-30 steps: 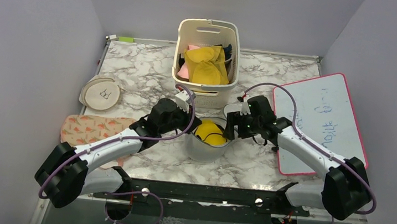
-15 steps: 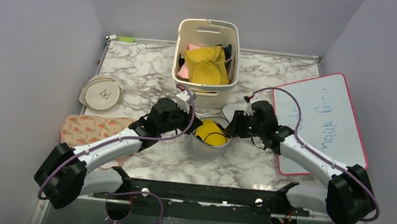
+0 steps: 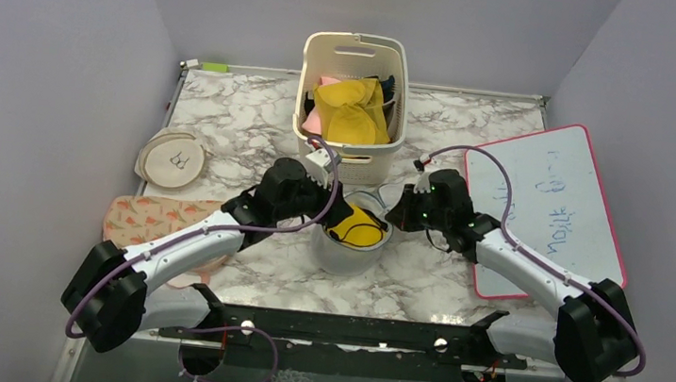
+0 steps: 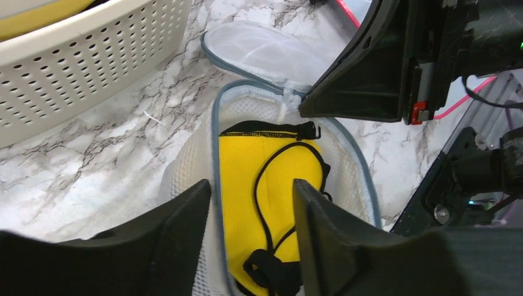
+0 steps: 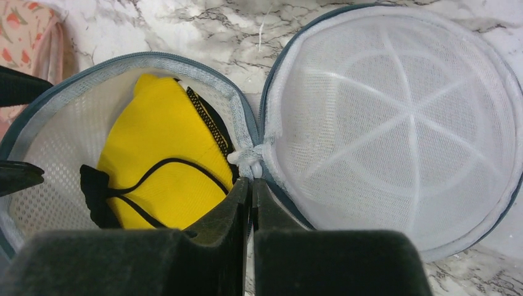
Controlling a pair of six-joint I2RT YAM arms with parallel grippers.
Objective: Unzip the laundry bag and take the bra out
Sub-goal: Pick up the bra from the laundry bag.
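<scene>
**Opened since a second ago: left fingers over the open laundry bag**

Still at the bag's left rim. Now spread apart, one finger outside the grey zip trim and the other over the inside. Gone from spread to pressed together in that same second: right fingers. Tips touching the white zip tab where the lid joins the rim. Cannot tell whether the tab is caught between them.

Laundry bag upright at mid-bench, unzipped. Lid flipped flat onto the marble on the far right side, between the bag and the cream basket, near the basket wall but apart from it.

Bra inside the bag, below the rim: yellow fabric with a black band and thin black straps, directly under the left fingers.

Tight on the far side, with the basket wall just behind the lid. To the right, whiteboard with its pink edge under the right forearm. To the left, round beige pouch and peach printed pad, both well apart from the bag. Bare marble showing left and right of the bag and on its near side, down to the black rail. Grey walls along three bench edges.
</scene>
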